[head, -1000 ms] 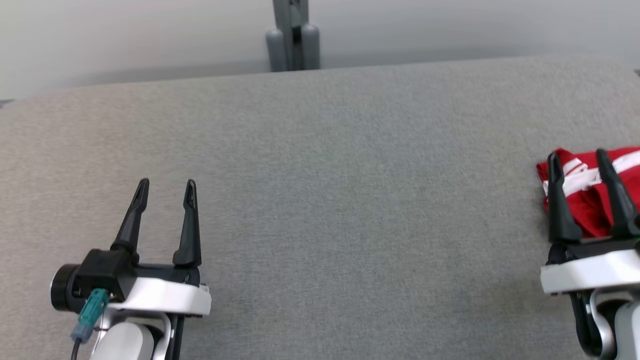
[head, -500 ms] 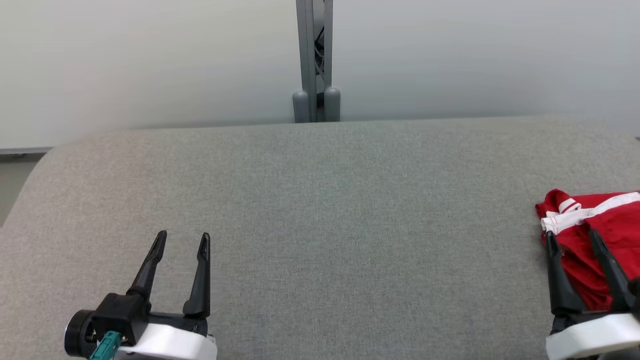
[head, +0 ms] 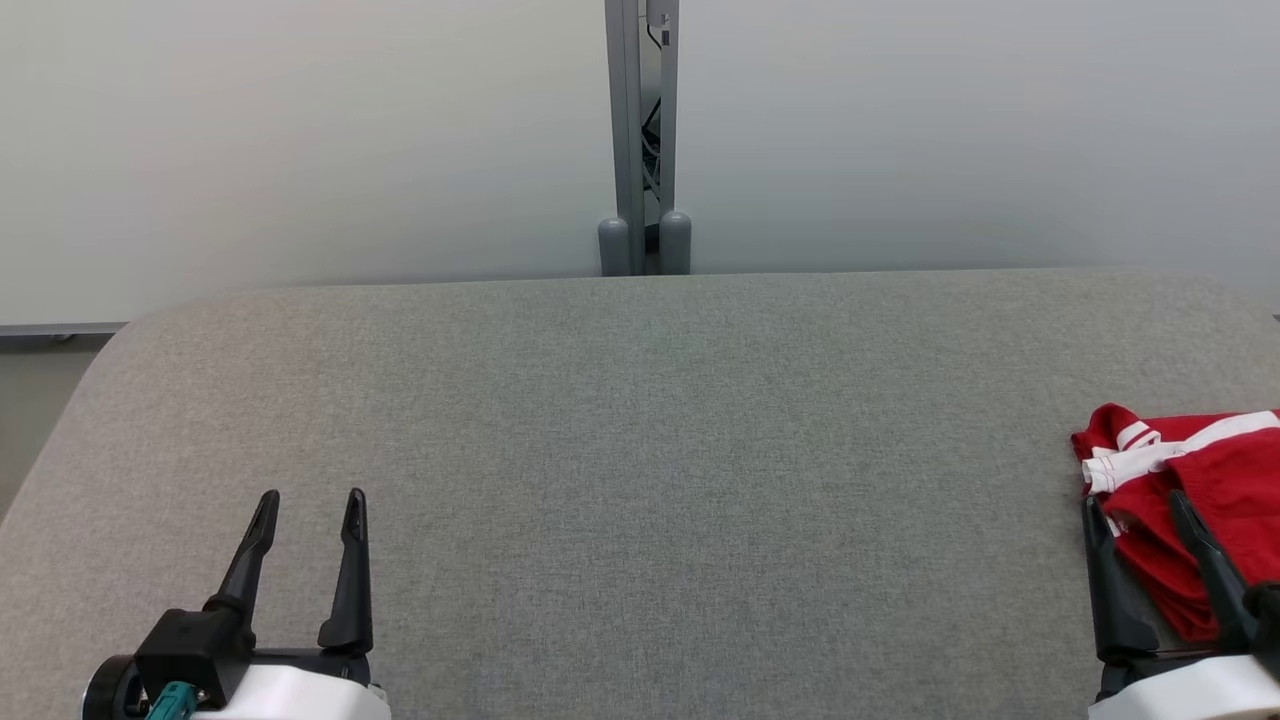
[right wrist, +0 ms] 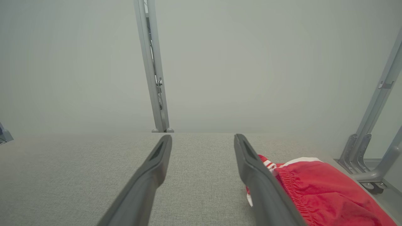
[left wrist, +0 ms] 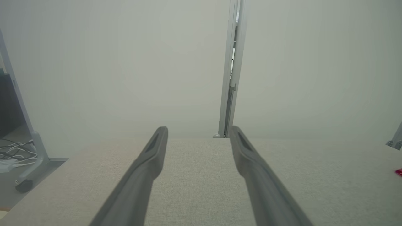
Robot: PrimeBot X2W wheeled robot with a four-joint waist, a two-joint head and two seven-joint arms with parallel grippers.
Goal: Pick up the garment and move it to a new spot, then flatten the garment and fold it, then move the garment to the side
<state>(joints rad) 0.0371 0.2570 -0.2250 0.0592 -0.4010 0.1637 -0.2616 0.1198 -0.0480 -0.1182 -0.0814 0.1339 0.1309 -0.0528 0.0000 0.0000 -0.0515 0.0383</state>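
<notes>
The garment (head: 1195, 490) is red with white stripes and lies bunched at the far right edge of the grey table (head: 640, 450); it also shows as red cloth (right wrist: 317, 191) in the right wrist view. My right gripper (head: 1135, 503) is open, low at the right, its fingers above the garment's near edge and holding nothing. At the lower left my left gripper (head: 310, 498) is open over bare table. In the left wrist view its fingers (left wrist: 154, 157) frame bare grey cloth, and a sliver of the garment (left wrist: 399, 171) shows at the right edge.
A grey metal post (head: 643, 140) stands behind the table's far edge against a pale wall. The table's rounded left corner (head: 110, 340) drops to the floor. Metal frame legs (right wrist: 364, 157) stand right of the garment. Cables (left wrist: 12, 153) lie on the floor at left.
The head camera has tilted up, so more wall and the table's far edge show. Both grippers sit lower in view and stay open; the left one has also shifted left.
</notes>
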